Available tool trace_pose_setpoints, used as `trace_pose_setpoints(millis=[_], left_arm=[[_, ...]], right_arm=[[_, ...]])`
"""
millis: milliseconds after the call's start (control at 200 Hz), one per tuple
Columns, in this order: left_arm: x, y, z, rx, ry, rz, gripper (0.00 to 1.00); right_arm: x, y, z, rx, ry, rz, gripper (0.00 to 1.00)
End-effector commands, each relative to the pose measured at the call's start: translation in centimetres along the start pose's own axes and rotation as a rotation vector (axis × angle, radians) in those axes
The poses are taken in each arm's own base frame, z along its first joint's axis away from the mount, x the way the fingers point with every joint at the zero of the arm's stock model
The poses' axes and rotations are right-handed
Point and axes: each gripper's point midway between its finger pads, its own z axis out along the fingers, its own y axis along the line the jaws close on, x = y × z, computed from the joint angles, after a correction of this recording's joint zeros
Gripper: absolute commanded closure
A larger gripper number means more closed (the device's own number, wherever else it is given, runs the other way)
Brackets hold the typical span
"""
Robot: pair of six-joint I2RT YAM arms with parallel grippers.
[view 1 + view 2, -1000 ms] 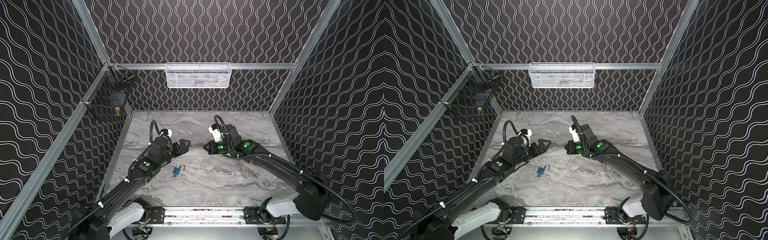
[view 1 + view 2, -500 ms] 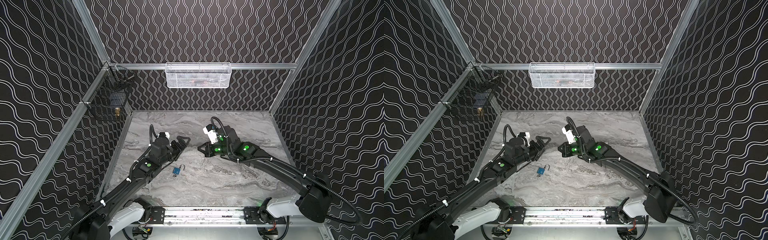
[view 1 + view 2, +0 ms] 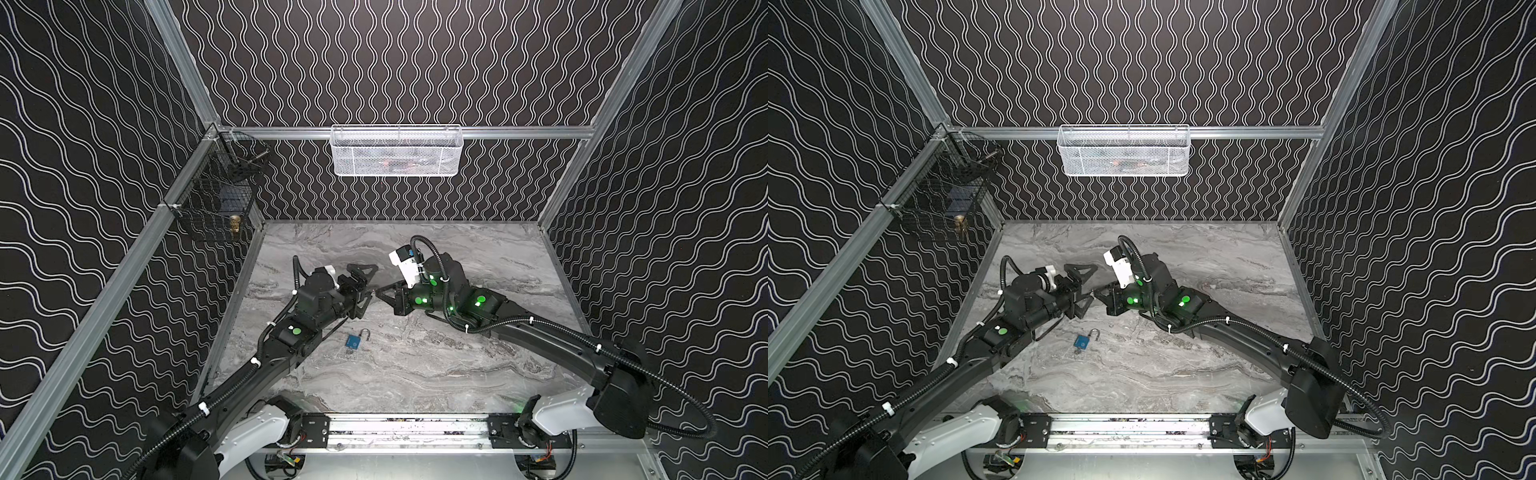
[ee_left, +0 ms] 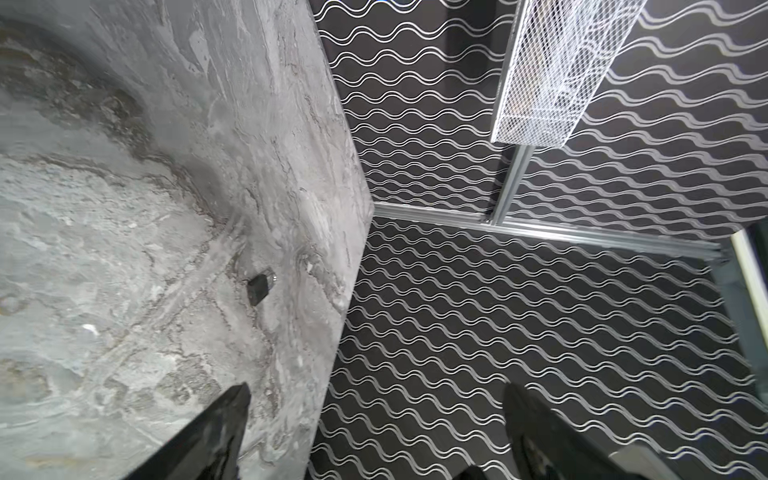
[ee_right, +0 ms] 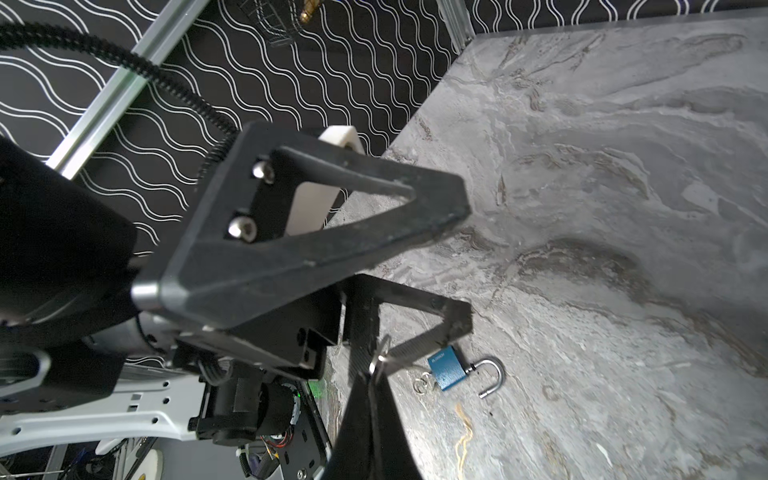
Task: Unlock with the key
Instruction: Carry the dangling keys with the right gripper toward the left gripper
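Right fingers [image 5: 368,419] are pressed tight on the key [image 5: 379,358], a small silvery piece whose ring sticks out at their tips. They hold it above the worktop [image 3: 436,374], just beside the tip of the lower of the left fingers [image 5: 415,320]; whether key and finger touch cannot be told. The left fingers stand wide apart with nothing between them, and in the left wrist view both dark tips [image 4: 220,428] frame bare worktop and wall.

The padlock [image 3: 352,340] [image 3: 1081,341] is blue. It lies flat on the grey marbled worktop on the near side of both arms, apart from every finger. Its shackle [image 5: 492,376] is swung open, and a small metal ring [image 5: 422,383] lies against its base end.

In both top views the two arms meet tip to tip near the middle of the worktop. A white mesh basket [image 3: 397,151] hangs on the back rail. A black wire basket [image 3: 216,199] sits in the left corner with a brass-coloured piece [image 3: 235,222] inside.
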Motion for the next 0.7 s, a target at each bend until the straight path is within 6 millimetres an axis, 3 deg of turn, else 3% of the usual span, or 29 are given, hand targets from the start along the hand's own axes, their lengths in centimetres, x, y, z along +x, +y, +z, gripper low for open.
trace_pose_setpoints(millis=[0, 360, 696], left_arm=[[0.6, -2.0, 0.0, 0.08, 0.036, -0.056, 0.01], [0.3, -2.9, -1.3, 0.121, 0.002, -0.066, 0.04], [-0.1, -2.3, -1.3, 0.123, -0.017, -0.083, 0.12]], right_arm=[[-1.8, 1.2, 0.2, -0.041, -0.064, -0.035, 1.0], [-2.2, 1.6, 1.1, -0.058, -0.079, -0.056, 1.0], [-0.6, 0.9, 0.6, -0.044, -0.055, -0.043, 1.0]])
